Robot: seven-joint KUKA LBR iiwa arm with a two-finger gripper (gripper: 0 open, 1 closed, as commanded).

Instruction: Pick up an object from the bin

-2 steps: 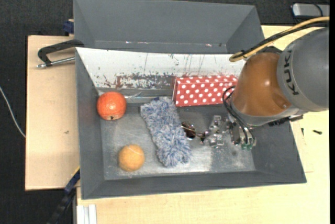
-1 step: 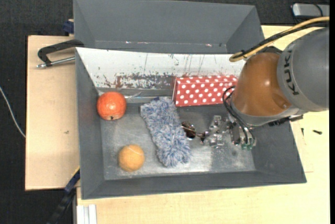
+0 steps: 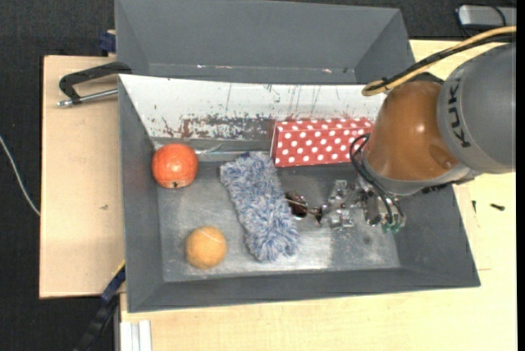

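Note:
My gripper (image 3: 343, 208) hangs low over the bin floor at the right, under the orange wrist cover. Just left of it lies a blue-and-white fluffy cloth (image 3: 258, 206), stretched from the middle toward the front. The cloth's right edge is close to the gripper's dark tip. Behind the gripper, a red box with white dots (image 3: 318, 142) lies against the back wall.
A red-orange apple-like fruit (image 3: 174, 166) sits at the left near the back wall. A smaller orange ball (image 3: 205, 247) rests at the front left. The arm and its orange cover hang over the bin's right side.

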